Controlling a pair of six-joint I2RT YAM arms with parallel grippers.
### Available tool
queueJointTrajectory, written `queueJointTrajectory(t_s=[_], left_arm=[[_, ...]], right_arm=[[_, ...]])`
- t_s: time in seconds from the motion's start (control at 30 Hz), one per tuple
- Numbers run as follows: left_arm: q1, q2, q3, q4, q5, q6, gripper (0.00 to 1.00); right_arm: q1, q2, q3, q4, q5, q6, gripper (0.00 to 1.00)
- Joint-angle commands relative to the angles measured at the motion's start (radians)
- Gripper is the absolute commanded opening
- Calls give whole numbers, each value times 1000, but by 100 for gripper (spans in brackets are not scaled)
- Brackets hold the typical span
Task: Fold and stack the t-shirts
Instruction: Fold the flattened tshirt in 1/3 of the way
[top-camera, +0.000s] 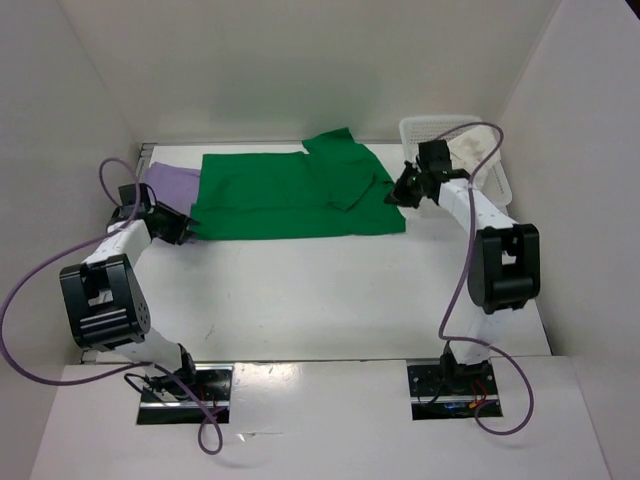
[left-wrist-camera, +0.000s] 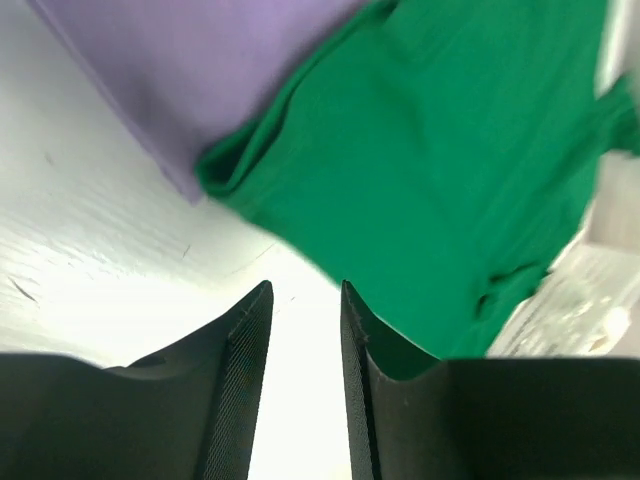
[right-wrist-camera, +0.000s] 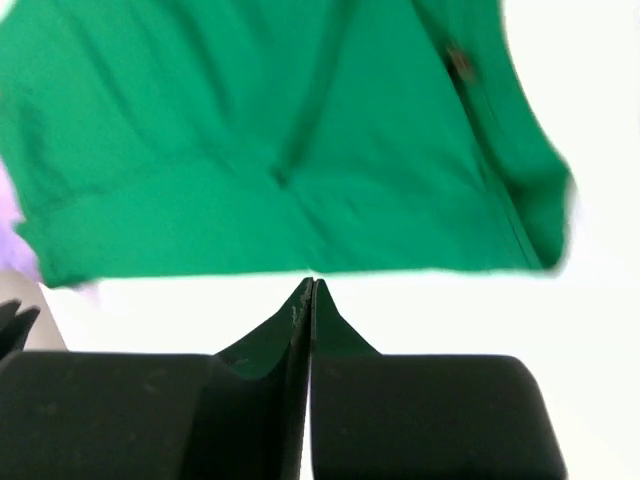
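A white table (top-camera: 330, 300) carries a bright green t-shirt (top-camera: 290, 195), spread flat toward 12 o'clock with one sleeve folded in at its right. Its left edge overlaps a pale lavender t-shirt (top-camera: 172, 183) lying at 10 o'clock. A white mesh basket (top-camera: 420, 128) stands at 2 o'clock, with creamy white cloth (top-camera: 478, 145) inside. The left gripper (top-camera: 185, 228) hovers at the green shirt's 8 o'clock corner, its jaws spread with nothing between them. The right gripper (top-camera: 400, 190) sits at the shirt's 3 o'clock edge, its fingers (right-wrist-camera: 330, 320) pressed together, gripping nothing.
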Motion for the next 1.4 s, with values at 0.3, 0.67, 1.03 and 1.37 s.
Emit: queueJointTrajectory(t_s=[0.3,0.67,1.03,1.37], left_arm=[[-62,154,0,89,-62,-37,43],[-106,200,0,120,-98,-82,34],[-126,178,65,95,-129,-66,0],[-126,13,0,28,-106,1,0]], right_arm=[[7,-81,-310,206,132,79,50],[26,11,-345,298,175,192,54],[26,2,-288,291,212,223,4],[36,-295,-474,190,219,223,0]])
